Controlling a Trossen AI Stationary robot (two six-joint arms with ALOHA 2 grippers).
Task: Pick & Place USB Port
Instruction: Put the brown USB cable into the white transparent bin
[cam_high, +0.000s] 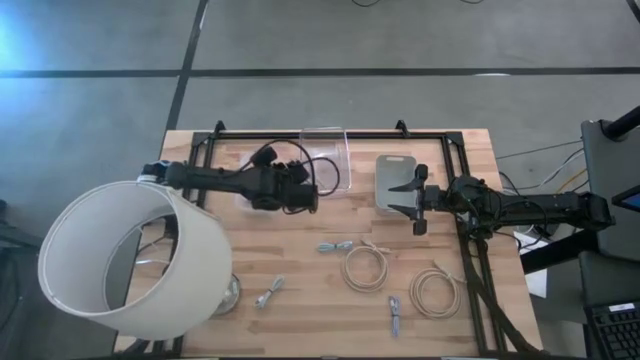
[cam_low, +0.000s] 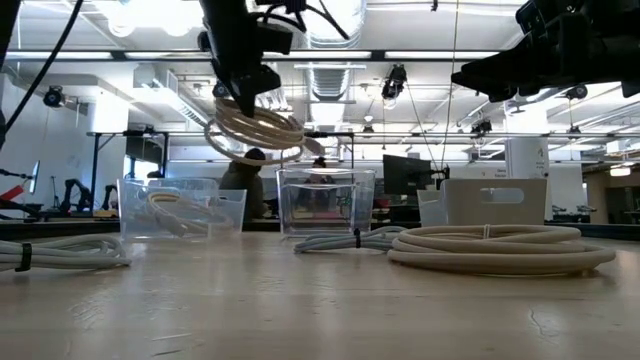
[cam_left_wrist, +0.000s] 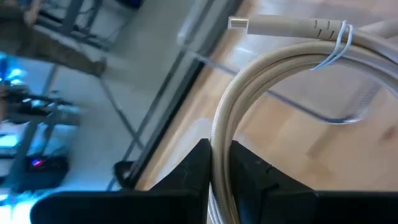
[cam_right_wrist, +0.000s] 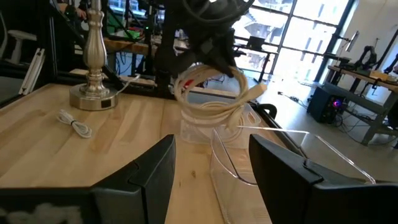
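My left gripper (cam_high: 300, 190) (cam_low: 243, 88) hangs above the table's far middle, shut on a coiled beige USB cable (cam_low: 255, 130) (cam_right_wrist: 211, 87). The coil hovers above a clear bin (cam_low: 180, 205) (cam_right_wrist: 208, 127) that holds another beige cable. The cable's plug end (cam_left_wrist: 239, 23) sticks out from the coil, which a thin tie (cam_left_wrist: 339, 43) binds. My right gripper (cam_high: 415, 202) (cam_right_wrist: 211, 168) is open, raised near a frosted grey bin (cam_high: 397, 175), and touches nothing. My left gripper pinches the coil's bundled strands (cam_left_wrist: 219, 134) between its two fingers (cam_left_wrist: 200, 163), which lie across the strands. It comes from above, tilted more sideways than down. The coil is lifted clear and hangs tilted below the fingers (cam_low: 240, 100), over the clear bin.
A second clear bin (cam_high: 325, 158) (cam_low: 325, 200) stands between the other two. Two beige coils (cam_high: 365, 268) (cam_high: 436, 292) and three small grey cables (cam_high: 335, 247) (cam_high: 270, 292) (cam_high: 395, 315) lie on the near half. A lamp with a white shade (cam_high: 130, 255) fills the near-left corner.
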